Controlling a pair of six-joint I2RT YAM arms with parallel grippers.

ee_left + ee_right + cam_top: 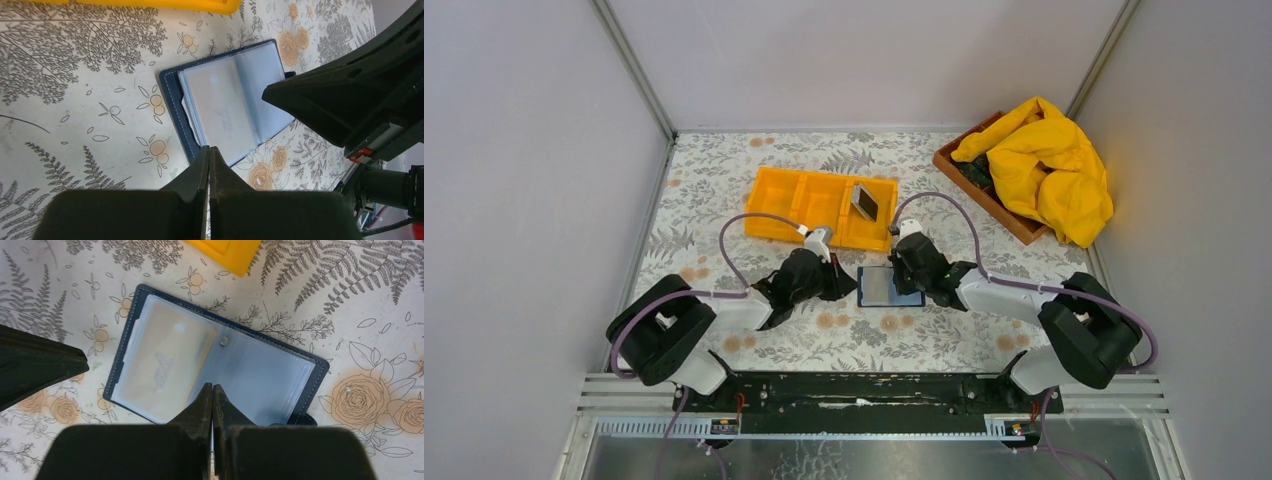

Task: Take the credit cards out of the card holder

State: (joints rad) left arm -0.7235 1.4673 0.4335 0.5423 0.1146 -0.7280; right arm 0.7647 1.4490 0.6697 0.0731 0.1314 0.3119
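Observation:
The card holder lies open and flat on the flowered table between my two grippers, dark blue with clear sleeves. A tan credit card shows through its left sleeve in the right wrist view. A box-like grey and dark object leans in the right compartment of the orange tray. My left gripper is shut, empty, its tips at the holder's near left edge. My right gripper is shut with nothing between its fingers, tips over the sleeves near the fold.
A wooden box at the back right holds a crumpled yellow cloth. The orange tray's edge lies just beyond the holder. Each gripper shows dark in the other's wrist view: the right gripper, the left gripper.

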